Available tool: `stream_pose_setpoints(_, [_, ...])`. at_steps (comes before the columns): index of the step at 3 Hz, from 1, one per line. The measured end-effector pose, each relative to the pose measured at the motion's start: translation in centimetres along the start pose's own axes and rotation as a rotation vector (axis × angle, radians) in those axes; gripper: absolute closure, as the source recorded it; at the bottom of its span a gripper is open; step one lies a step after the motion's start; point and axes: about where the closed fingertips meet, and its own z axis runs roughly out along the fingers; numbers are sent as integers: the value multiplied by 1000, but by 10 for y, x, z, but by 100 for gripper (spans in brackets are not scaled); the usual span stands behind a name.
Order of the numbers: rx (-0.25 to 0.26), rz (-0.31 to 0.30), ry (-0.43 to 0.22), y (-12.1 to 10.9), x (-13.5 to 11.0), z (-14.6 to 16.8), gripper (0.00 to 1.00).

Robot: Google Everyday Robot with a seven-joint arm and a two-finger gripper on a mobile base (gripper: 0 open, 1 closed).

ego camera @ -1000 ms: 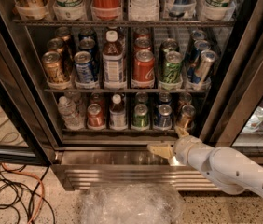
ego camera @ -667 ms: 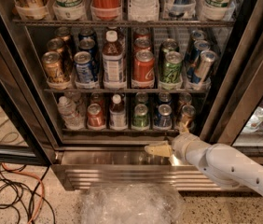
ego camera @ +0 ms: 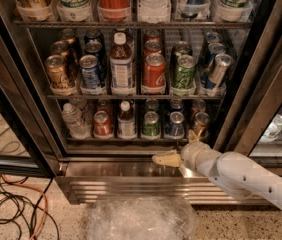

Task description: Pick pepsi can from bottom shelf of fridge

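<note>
- You're in the approach step: the gripper hangs at the fridge sill, its 2 fingers spread, holding nothing.
- The pepsi can stands on the bottom shelf, just above; likely next, lift and straddle it.

The fridge stands with its door open, and its bottom shelf carries a front row: a water bottle, a red can, a brown-labelled bottle, a green can, the pepsi can and a bronze can. The gripper hangs just outside the shelf's front edge, below and slightly right of the pepsi can, not touching it. Its tan fingers are spread apart, one lying leftward over the steel sill, the other rising toward the bronze can. The white arm enters from the lower right. Crumpled clear plastic lies on the floor below, with cables at the left.
</note>
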Motion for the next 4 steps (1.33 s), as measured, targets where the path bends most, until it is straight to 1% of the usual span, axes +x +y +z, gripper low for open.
stream_pose_setpoints(1, [-13, -14, -12, 0, -1, 20, 0])
stream_pose_setpoints(2, [-6, -37, -37, -3, -8, 40, 0])
stream_pose_setpoints(3, [22, -97, -51, -15, -15, 56, 0])
stream_pose_setpoints(4, [22, -97, -51, -15, -15, 57, 0])
